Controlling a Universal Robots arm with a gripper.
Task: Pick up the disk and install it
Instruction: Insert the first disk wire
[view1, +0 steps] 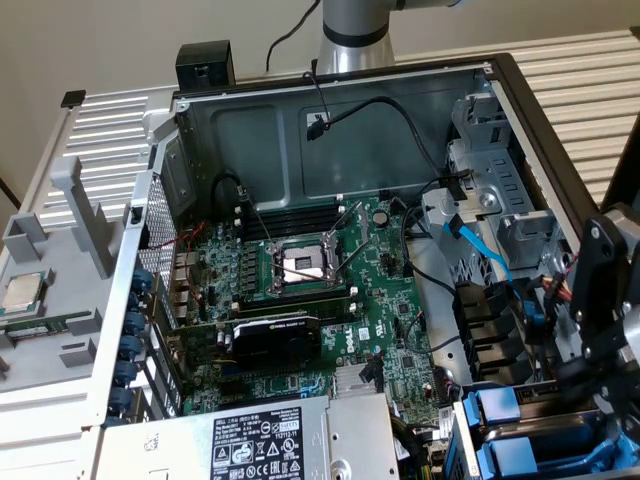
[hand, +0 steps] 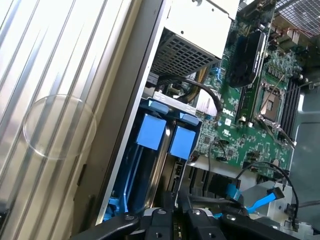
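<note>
Wrist view: I take the disk (hand: 181, 141) to be one of the two blue carriers in the drive bay, but no silver face or label shows, so I can't tell it from its neighbour (hand: 150, 131). I mark the one nearer the motherboard (hand: 250, 115). The two sit just beside each other with a thin silver strip (hand: 161, 165) between them. The neighbour lies against the case wall (hand: 134, 125). Both carriers run lengthwise from their blue end tabs back toward the gripper (hand: 175, 202), so the long axis points almost straight at me. By my reading, the gripper sits over the near end of the bay, closer to the strip than to the middle of either carrier. I judge this lineup to be what matters most: the gripper is in line with the carriers' length, not across it. The fingers (hand: 167, 207) are drawn almost together with only a narrow dark slot between them. I see nothing clamped there, and I can't make out whether they touch the strip. In the exterior view the gripper body (view1: 600, 320) hangs over the case's corner on that view's right. It is above and just to the right of the blue carriers (view1: 495, 410) in the bay, and well apart from the power supply (view1: 260, 440).
</note>
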